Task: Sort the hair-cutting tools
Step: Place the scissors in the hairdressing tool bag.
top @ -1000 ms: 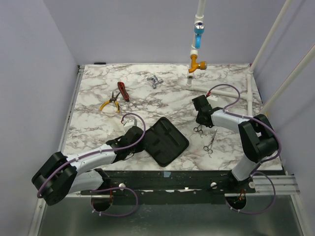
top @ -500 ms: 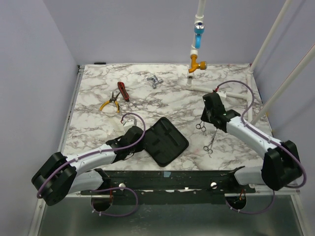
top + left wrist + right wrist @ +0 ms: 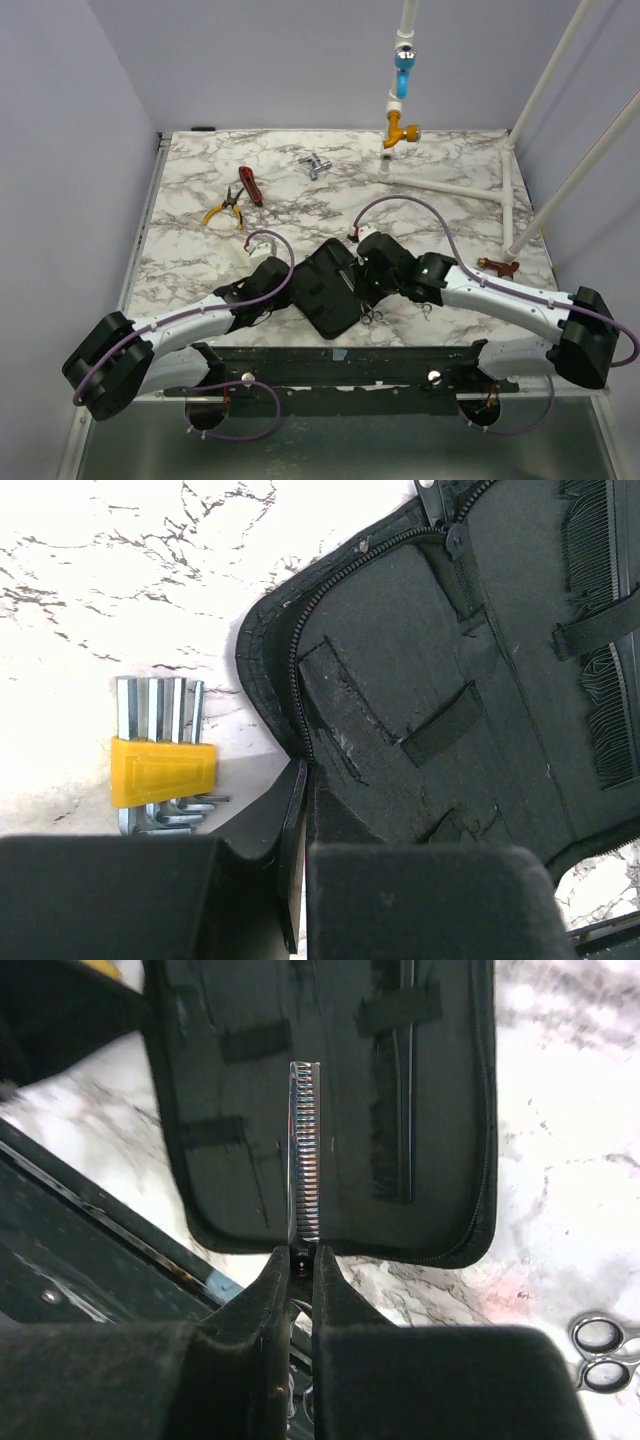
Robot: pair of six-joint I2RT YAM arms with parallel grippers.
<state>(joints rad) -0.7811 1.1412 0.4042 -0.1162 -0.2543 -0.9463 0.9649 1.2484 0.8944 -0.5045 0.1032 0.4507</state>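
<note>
The right tool (image 3: 300, 1265) is closed down almost fully on a pair of scissors (image 3: 305, 1150), gripping them near the pivot. The toothed blade points toward the top of the wrist frame and hangs over the open black case (image 3: 240, 1110). From above, this tool (image 3: 374, 288) sits at the lower middle of the frame over the right half of the case (image 3: 328, 290), and the finger loops of the scissors (image 3: 372, 317) show just below it.

A black comb (image 3: 408, 1090) lies inside the case under a strap, at the upper middle of the right wrist frame. The other scissors (image 3: 600, 1352) lie on the marble tabletop (image 3: 200, 250) outside the case, with only their loops showing at the lower right of that frame.

The left tool (image 3: 303, 800) is fully shut, pinching the zipped edge of the case (image 3: 420, 660) at the bottom middle of its frame. Just left of it, a set of hex keys in a yellow holder (image 3: 160, 770) rests on the tabletop.

At the upper left of the overhead frame lie yellow-handled pliers (image 3: 222, 210) and a red-handled tool (image 3: 250, 186), well apart from the case.
</note>
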